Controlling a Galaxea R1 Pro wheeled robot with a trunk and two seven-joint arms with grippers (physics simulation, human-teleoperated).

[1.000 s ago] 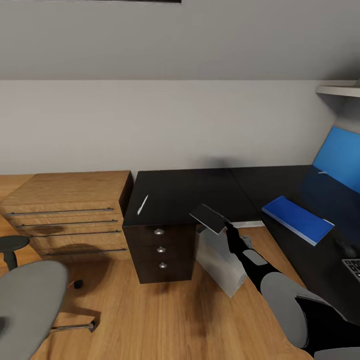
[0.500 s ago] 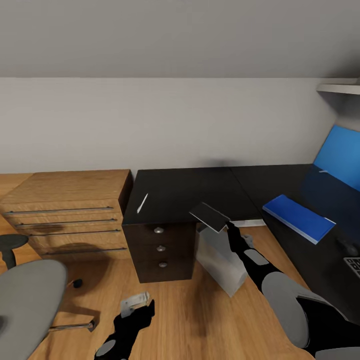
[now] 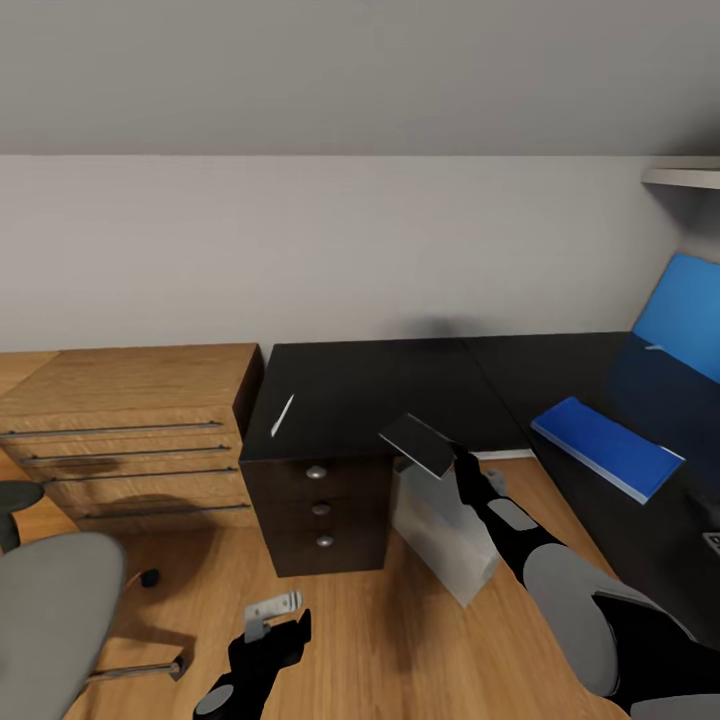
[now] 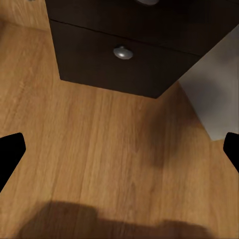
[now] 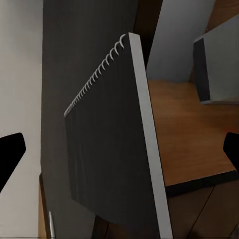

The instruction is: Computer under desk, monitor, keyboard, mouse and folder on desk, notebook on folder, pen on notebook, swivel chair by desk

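We carry the spiral-bound notebook (image 3: 420,444) clamped in our right gripper (image 3: 462,462), lifted clear above the bench (image 3: 370,385) edge so it can travel right to the blue folder (image 3: 608,448), its intended base. The pen (image 3: 283,413) lies far left on the bench. Our left gripper (image 3: 272,625) hangs low with jaws apart, empty, near the drawer unit (image 3: 318,510).

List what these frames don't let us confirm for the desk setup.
- Keyboard: head view, cut off by the right edge; a sliver shows.
- Swivel chair: head view, cut by the left and bottom edges; base partly hidden.
- Computer: head view, partly behind the right arm and notebook.
- Right claw: grip point on the notebook hidden in the right wrist view; fingertips sit at the frame edges.
- Pen: head view, too small for detail.
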